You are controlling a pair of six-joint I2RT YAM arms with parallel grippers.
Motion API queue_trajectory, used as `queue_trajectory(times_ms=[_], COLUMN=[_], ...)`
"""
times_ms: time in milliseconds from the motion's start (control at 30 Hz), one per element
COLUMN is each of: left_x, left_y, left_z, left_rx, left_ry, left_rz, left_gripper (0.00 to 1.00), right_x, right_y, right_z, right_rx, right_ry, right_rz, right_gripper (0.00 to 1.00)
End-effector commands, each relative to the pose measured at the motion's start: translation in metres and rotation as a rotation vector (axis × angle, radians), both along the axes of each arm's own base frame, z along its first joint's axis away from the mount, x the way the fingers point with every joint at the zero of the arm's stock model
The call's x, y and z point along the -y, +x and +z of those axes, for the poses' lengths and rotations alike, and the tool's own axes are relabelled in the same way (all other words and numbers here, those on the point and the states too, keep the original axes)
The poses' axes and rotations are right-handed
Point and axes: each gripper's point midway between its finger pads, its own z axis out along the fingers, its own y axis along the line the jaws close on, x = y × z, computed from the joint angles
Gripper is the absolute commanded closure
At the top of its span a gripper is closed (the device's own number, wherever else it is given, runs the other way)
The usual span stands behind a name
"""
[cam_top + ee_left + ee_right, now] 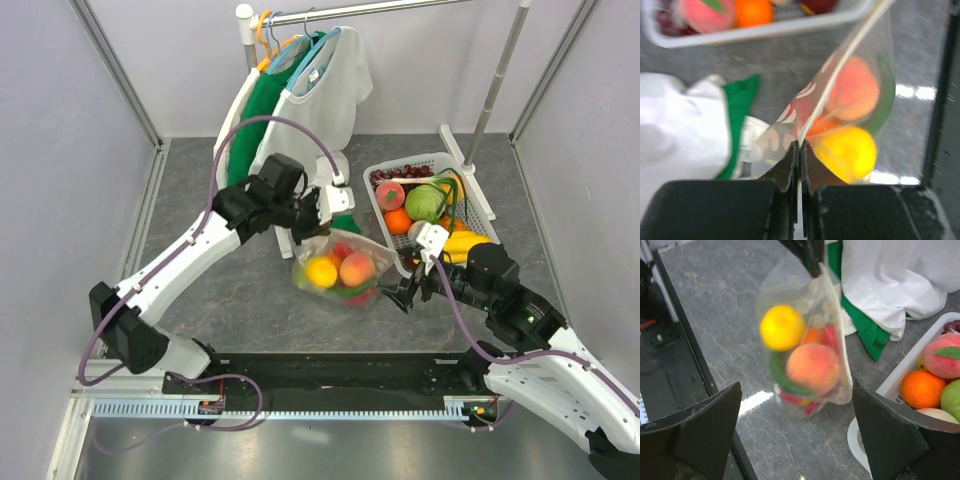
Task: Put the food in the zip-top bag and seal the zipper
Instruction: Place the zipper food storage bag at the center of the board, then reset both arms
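Observation:
The clear dotted zip-top bag hangs above the table, lifted by its top corner. Inside it lie a yellow lemon, an orange peach, and red and green pieces. My left gripper is shut on the bag's pale zipper edge at one end; the strip runs up and away from my fingers. My right gripper is open and empty, just right of the bag. In the right wrist view the bag hangs in front of the wide-open fingers.
A white slotted basket at the right holds more toy fruit: peach, orange, green cabbage-like piece, grapes. White and green garments hang on a rack behind the left arm. A black bar runs along the near table edge.

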Motion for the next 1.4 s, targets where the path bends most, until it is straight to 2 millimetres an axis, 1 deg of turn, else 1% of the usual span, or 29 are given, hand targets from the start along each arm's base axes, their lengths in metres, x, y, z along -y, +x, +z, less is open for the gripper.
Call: queue_trajectory(times_ms=[0, 33, 100, 167, 200, 267, 300, 367, 400, 467, 500, 567, 600, 633, 700, 800, 833, 900, 967, 1000, 1033, 1067, 1133, 1167, 1200, 1233, 1267, 1333, 1367], left_x=[0.009, 0.012, 0.013, 0.015, 0.011, 0.011, 0.007, 0.007, 0.000, 0.002, -0.003, -0.002, -0.002, 0.000, 0.002, 0.002, 0.000, -0.006, -0.013, -0.017, -0.027, -0.035, -0.053, -0.062, -0.070, -0.082, -0.091, -0.111, -0.121], left_y=[0.051, 0.056, 0.058, 0.047, 0.034, 0.008, -0.007, -0.036, -0.053, -0.076, -0.086, -0.096, -0.097, -0.096, -0.094, -0.090, -0.090, -0.086, -0.086, -0.083, -0.072, -0.070, -0.058, -0.060, -0.062, -0.057, -0.064, -0.064, -0.069], left_z=[0.053, 0.058, 0.059, 0.050, 0.028, 0.009, -0.021, -0.043, -0.069, -0.084, -0.098, -0.104, -0.099, -0.096, -0.078, -0.041, -0.026, -0.001, 0.024, 0.031, 0.040, 0.054, 0.066, 0.077, 0.079, 0.080, 0.079, 0.063, 0.066], left_rx=[0.181, 0.199, 0.198, 0.161, 0.103, 0.052, -0.015, -0.087, -0.152, -0.205, -0.257, -0.302, -0.315, -0.313, -0.273, -0.255, -0.268, -0.281, -0.262, -0.266, -0.260, -0.234, -0.217, -0.191, -0.194, -0.182, -0.171, -0.157, -0.110], left_ry=[-0.060, -0.063, -0.062, -0.063, -0.028, -0.015, 0.028, 0.050, 0.092, 0.105, 0.124, 0.115, 0.100, 0.088, 0.048, -0.026, -0.068, -0.124, -0.186, -0.207, -0.235, -0.267, -0.301, -0.327, -0.331, -0.337, -0.338, -0.291, -0.297], left_rz=[0.079, 0.077, 0.082, 0.047, 0.021, -0.052, -0.063, -0.104, -0.114, -0.142, -0.121, -0.118, -0.094, -0.087, -0.089, -0.083, -0.086, -0.057, -0.052, -0.019, 0.035, 0.062, 0.170, 0.201, 0.238, 0.294, 0.316, 0.399, 0.422], left_gripper=[0.98, 0.98, 0.98, 0.98, 0.98, 0.98, 0.98, 0.98, 0.98, 0.98, 0.98, 0.96, 0.92, 0.82, 0.71, 0.40, 0.21, 0.01, 0.00, 0.00, 0.00, 0.00, 0.00, 0.00, 0.00, 0.00, 0.00, 0.00, 0.00], right_x=[0.007, 0.009, 0.012, 0.012, 0.014, 0.016, 0.018, 0.021, 0.022, 0.025, 0.027, 0.029, 0.031, 0.032, 0.034, 0.045, 0.050, 0.054, 0.060, 0.062, 0.065, 0.066, 0.070, 0.071, 0.073, 0.076, 0.079, 0.088, 0.093], right_y=[0.007, 0.008, 0.010, 0.010, 0.009, 0.011, 0.011, 0.012, 0.012, 0.013, 0.014, 0.016, 0.018, 0.020, 0.022, 0.031, 0.034, 0.037, 0.042, 0.044, 0.046, 0.047, 0.051, 0.051, 0.052, 0.053, 0.054, 0.056, 0.056], right_z=[0.039, 0.045, 0.053, 0.055, 0.056, 0.053, 0.049, 0.047, 0.044, 0.041, 0.038, 0.035, 0.031, 0.028, 0.015, 0.002, 0.003, 0.008, 0.015, 0.017, 0.019, 0.023, 0.024, 0.026, 0.026, 0.027, 0.025, 0.021, 0.018], right_rx=[-0.016, 0.000, 0.015, 0.018, 0.019, 0.011, 0.002, 0.001, -0.003, -0.007, -0.011, -0.014, -0.021, -0.028, -0.050, -0.069, -0.063, -0.053, -0.045, -0.044, -0.043, -0.039, -0.046, -0.052, -0.055, -0.057, -0.058, -0.059, -0.065], right_ry=[0.115, 0.119, 0.127, 0.129, 0.129, 0.120, 0.107, 0.103, 0.096, 0.093, 0.085, 0.080, 0.074, 0.070, 0.042, 0.007, 0.010, 0.016, 0.024, 0.026, 0.026, 0.030, 0.027, 0.029, 0.028, 0.028, 0.023, 0.008, 0.001], right_rz=[-0.103, -0.112, -0.128, -0.130, -0.133, -0.148, -0.159, -0.171, -0.180, -0.195, -0.207, -0.224, -0.237, -0.249, -0.265, -0.333, -0.358, -0.376, -0.403, -0.412, -0.427, -0.432, -0.454, -0.458, -0.465, -0.482, -0.492, -0.531, -0.555], right_gripper=[0.02, 0.02, 0.02, 0.02, 0.02, 0.02, 0.02, 0.02, 0.02, 0.02, 0.02, 0.02, 0.02, 0.02, 0.02, 0.02, 0.02, 0.02, 0.02, 0.02, 0.02, 0.02, 0.02, 0.02, 0.02, 0.02, 0.02, 0.02, 0.02])
